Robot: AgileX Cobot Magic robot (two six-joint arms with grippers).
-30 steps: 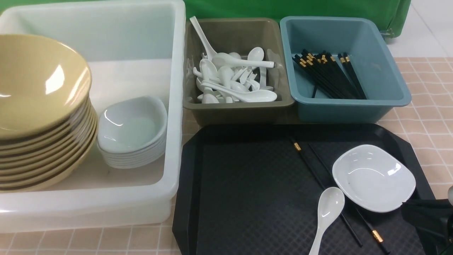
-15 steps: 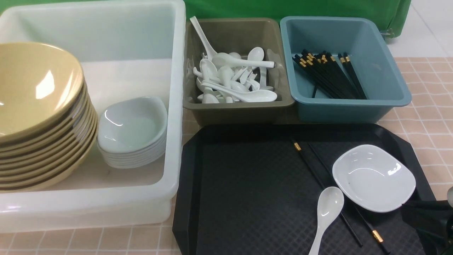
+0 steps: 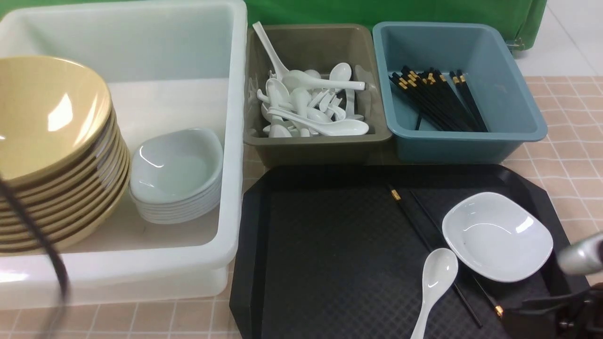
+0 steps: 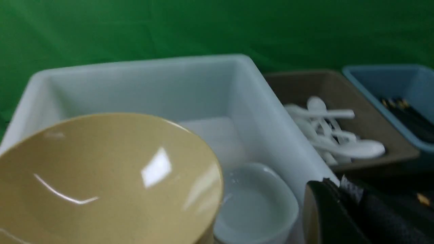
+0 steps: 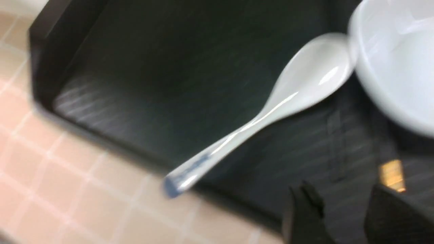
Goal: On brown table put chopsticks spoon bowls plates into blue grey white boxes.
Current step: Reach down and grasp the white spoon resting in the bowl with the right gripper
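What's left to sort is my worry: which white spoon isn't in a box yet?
The lone spoon lying on the black tray, bowl end beside the white dish; the other spoons are all piled in the grey box.

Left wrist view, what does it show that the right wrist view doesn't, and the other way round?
Only left wrist: the white box with stacked yellow bowls, the grey box of spoons, the blue box. Only right wrist: the loose spoon, the white plate beside it, the right pincer, open. Both: apparently the black tray.
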